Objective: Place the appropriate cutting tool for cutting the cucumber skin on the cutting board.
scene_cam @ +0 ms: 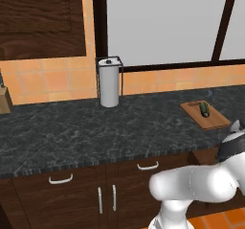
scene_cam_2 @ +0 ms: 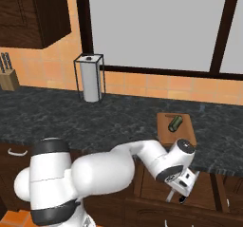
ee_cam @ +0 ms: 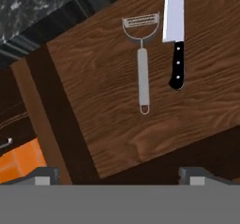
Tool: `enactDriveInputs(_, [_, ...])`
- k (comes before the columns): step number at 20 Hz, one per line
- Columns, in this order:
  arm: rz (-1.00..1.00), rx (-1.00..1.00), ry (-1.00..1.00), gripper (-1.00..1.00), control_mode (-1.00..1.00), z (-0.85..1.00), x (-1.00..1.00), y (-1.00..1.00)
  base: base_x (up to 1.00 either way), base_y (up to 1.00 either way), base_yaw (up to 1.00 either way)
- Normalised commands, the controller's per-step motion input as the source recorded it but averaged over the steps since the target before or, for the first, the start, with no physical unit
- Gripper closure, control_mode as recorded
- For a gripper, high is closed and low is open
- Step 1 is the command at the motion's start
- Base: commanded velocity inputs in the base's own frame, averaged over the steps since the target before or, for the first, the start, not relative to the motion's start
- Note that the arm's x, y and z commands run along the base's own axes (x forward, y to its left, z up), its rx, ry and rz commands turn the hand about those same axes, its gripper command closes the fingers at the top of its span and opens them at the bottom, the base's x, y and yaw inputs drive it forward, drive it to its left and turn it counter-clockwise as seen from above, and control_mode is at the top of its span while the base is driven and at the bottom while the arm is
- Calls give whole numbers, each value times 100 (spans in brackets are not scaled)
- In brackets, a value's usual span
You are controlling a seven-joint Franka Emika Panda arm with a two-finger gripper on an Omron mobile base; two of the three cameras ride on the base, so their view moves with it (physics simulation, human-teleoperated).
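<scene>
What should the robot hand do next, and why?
Probably move down over the peeler with its fingers wide apart. The hand view shows the peeler lying beside a black-handled knife on a dark wooden surface, nothing held yet. A peeler suits cucumber skin, and the cucumber already sits on the cutting board, waiting for its tool.

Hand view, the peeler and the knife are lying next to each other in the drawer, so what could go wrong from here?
1. The peeler and knife lie close together, side by side; the open tool might take the knife, or brush it aside.
2. The peeler lies flat on the drawer floor with a thin handle, so the fingertips could slip off.
3. The cutting board already holds the cucumber; a careless placement could knock it.
</scene>
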Motion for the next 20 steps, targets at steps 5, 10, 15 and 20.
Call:
enactDriveInputs(5, [13,0,4,-100,-100,-58,0,-14,0,0,0])
enactDriveInputs(10, [11,0,8,-100,-100,-57,0,0,0,0,0])
enactDriveInputs(15, [8,0,12,-100,-100,-47,-12,0,0,0,0])
enactDriveInputs(20, [9,0,13,-100,-100,-20,-73,0,0,0,0])
